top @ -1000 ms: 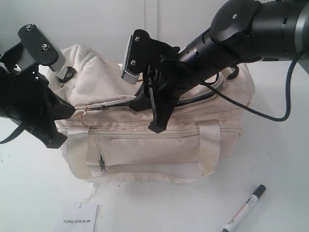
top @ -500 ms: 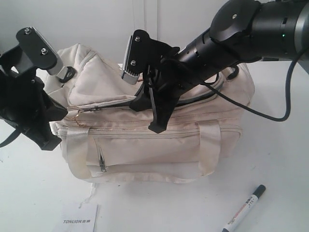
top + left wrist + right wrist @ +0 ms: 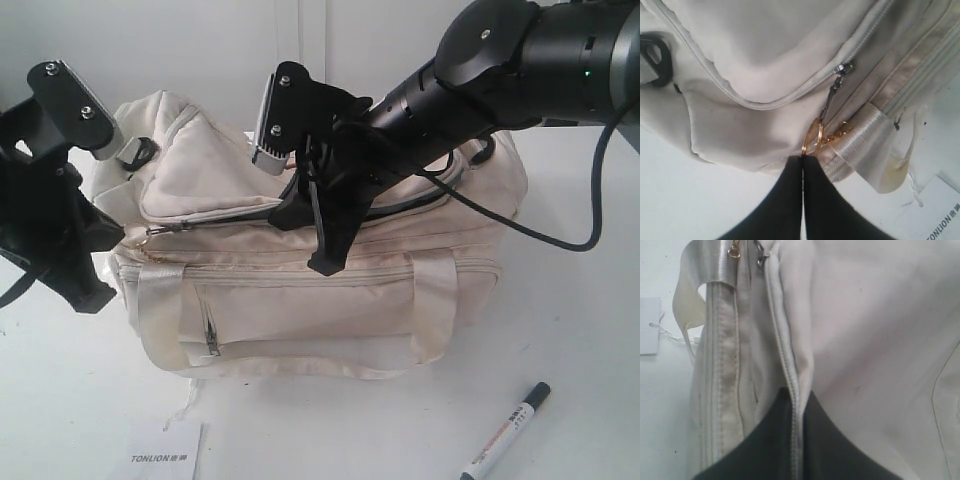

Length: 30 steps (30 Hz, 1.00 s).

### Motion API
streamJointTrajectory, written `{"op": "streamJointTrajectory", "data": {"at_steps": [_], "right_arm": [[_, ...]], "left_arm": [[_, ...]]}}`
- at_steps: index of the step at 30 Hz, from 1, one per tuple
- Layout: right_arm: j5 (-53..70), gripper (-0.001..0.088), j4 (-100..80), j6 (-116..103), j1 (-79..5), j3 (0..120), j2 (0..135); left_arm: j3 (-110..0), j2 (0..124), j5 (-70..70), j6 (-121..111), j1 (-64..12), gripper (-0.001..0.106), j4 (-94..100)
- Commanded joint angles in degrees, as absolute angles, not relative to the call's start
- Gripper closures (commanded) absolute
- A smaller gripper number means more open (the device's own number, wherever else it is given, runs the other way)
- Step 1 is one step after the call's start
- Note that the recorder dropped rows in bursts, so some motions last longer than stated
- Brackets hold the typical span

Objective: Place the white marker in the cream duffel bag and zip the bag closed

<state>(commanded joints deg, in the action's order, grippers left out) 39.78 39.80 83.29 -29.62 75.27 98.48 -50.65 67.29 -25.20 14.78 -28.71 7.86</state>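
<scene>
On the left of the exterior view, reaches in low with the left arm [image 3: 50,220] toward the near left corner of the cream duffel bag [image 3: 300,320]. Pinches a gold ring [image 3: 812,137] with the left gripper [image 3: 803,160], its dark fingers pressed flat together on the ring's lower edge. Holds that ring and the metal pull [image 3: 832,95] above it in one taut line running from the slider of the top-flap zip.

Stretches the right arm [image 3: 480,80] down from the upper right and across the top of the bag, the forearm sloping toward its middle. Clamps the right gripper [image 3: 797,397] shut on the bag's cream zip seam, which runs up out of the closed fingers.

Shows the white marker [image 3: 507,432] outside the bag. Shows it lying flat on the white table [image 3: 580,330] in front of the bag's right end, well apart from both grippers. Points its black cap away toward the right and loses its other end at the lower edge of the picture. Shows a white card [image 3: 165,452] printed TONLION near the bag's front left corner, likewise cut by that edge.

Hides much of the bag's top behind the right arm. Cannot tell from any view how far the top zip stands open beneath it. Cannot read the marker's printing. Crops both grippers in the wrist views to dark fingertips only.
</scene>
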Motion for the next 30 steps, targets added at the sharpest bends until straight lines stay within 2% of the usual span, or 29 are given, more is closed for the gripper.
{"op": "streamJointTrajectory", "data": {"at_steps": [9,30], "right_arm": [[39.61,0.0868,38.35,82.01,-29.62,75.27,98.48],[39.39,0.0868,38.35,82.02,-29.62,75.27,97.82]], "left_arm": [[-50.65,67.29,-25.76,12.65,-24.12,0.105,7.95],[-50.65,67.29,-25.64,12.62,-24.00,0.105,9.90]]}}
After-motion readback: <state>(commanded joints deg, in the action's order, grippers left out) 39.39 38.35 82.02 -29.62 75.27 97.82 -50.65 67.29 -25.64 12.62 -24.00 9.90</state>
